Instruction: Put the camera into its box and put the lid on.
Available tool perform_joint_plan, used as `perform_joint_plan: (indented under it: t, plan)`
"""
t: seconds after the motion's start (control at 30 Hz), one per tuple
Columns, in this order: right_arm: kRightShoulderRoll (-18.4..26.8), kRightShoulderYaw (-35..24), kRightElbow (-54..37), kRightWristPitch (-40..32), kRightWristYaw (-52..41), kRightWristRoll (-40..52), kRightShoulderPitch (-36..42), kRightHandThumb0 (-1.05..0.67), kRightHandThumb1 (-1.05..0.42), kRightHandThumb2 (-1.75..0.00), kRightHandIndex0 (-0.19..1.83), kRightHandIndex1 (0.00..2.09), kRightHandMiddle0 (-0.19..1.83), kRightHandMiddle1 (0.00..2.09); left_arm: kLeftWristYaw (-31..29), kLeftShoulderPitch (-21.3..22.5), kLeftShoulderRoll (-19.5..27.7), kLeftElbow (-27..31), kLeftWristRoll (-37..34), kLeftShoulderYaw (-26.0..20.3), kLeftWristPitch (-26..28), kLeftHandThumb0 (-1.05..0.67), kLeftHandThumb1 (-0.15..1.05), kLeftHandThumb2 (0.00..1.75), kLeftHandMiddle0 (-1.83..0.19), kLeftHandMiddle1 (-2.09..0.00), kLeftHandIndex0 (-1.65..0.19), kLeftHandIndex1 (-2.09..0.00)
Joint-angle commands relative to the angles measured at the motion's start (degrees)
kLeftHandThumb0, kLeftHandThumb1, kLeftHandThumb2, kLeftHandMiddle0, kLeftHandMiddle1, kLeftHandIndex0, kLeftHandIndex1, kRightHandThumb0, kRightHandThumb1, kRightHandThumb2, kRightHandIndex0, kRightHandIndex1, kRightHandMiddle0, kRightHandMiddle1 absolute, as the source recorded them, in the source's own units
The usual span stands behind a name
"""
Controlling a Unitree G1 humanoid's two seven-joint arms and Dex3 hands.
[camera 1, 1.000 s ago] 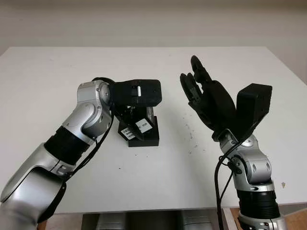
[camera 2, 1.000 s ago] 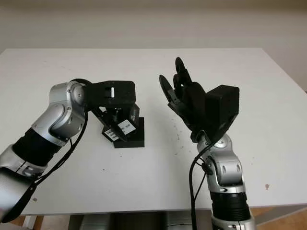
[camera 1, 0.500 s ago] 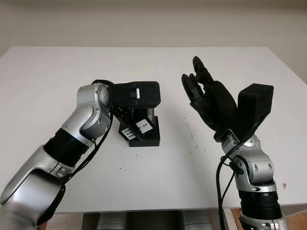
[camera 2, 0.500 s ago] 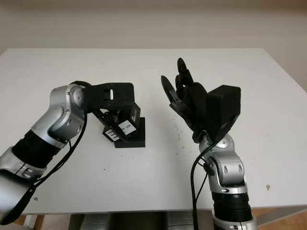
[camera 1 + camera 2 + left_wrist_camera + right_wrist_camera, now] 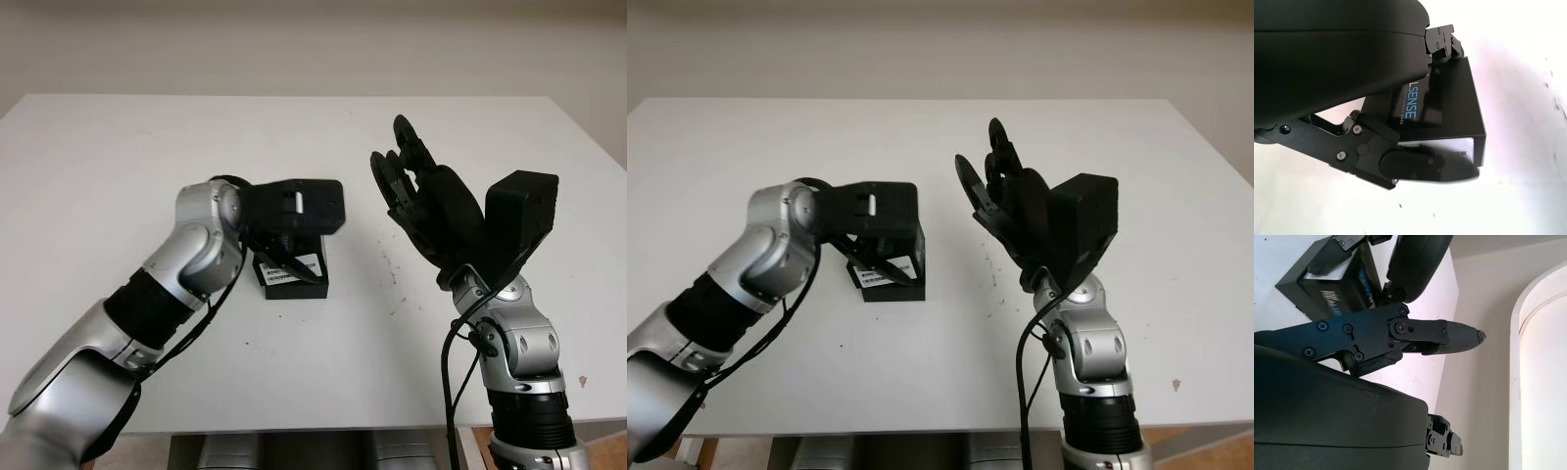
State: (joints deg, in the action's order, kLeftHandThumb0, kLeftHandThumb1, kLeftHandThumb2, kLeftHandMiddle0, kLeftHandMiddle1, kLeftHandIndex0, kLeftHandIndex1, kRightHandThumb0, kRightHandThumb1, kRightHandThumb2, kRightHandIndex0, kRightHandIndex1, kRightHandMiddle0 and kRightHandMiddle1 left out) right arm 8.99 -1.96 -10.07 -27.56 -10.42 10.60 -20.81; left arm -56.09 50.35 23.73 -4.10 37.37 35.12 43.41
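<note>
The black camera box with a white label sits on the white table at mid-left. Its black lid, printed with "SENSE", lies slightly askew on the box. My left hand is right over it. One of its fingers runs along the labelled side and another sits at the opposite edge, and the hand is opening to let go of the lid. My right hand is open and raised in the air to the right of the box, palm turned toward it, touching nothing. The box also appears past its fingers.
A few dark specks mark the table between the box and my right arm. The table's far edge meets a pale wall.
The lid, held tilted over the box a second ago, has come down onto it, still a little askew, and my left hand shifted slightly right and lower with it. My right hand stayed put.
</note>
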Motion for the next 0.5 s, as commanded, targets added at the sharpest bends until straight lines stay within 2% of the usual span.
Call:
perform_joint_plan:
  t: [0.0, 0.47]
  plan:
    - [0.6, 0.2, -1.7, -0.5, -0.3, -0.2, 0.0, -0.71, -1.05, -0.41, -0.19, 0.0, -0.19, 0.04, -0.8, 0.9, -1.0, 1.2, 0.0, 0.6, 1.0, -0.65, 1.05, 0.52, 0.19, -0.03, 0.19, -0.01]
    - [0.1, 0.0, -1.8, -1.1, 0.1, 0.0, 0.2, -0.71, -1.05, -0.41, -0.19, 0.0, -0.18, 0.05, -1.2, 1.2, -1.8, 1.8, -0.1, 1.4, 1.7, -0.63, 1.05, 0.49, 0.19, 0.0, 0.19, 0.0]
